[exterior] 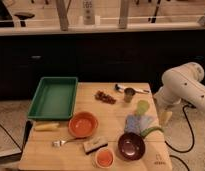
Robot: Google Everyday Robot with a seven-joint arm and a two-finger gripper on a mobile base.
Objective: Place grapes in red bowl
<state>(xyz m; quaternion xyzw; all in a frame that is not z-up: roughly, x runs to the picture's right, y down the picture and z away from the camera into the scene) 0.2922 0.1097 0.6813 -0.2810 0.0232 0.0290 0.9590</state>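
Wooden table [112,119] bearing a red bowl [83,124] left of centre. Dark grapes [105,96] beyond and right of the red bowl, apart from it. White arm's gripper [165,116] far right of the red bowl, at the table's edge, pointing down; opening and hold impossible to tell.

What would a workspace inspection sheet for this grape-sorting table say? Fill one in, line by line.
Surface: wooden table, crowded.
Job's things: grapes lying on the table towards the back; red bowl front-left of them, nothing seen in it.
Clutter: green tray, banana, fork, sponge, metal cup, dark bowl.
Grippers: gripper hangs beside the table's right edge, apart from the grapes.
Cables: black cable on the floor, right.
Surroundings: dark cabinet behind.
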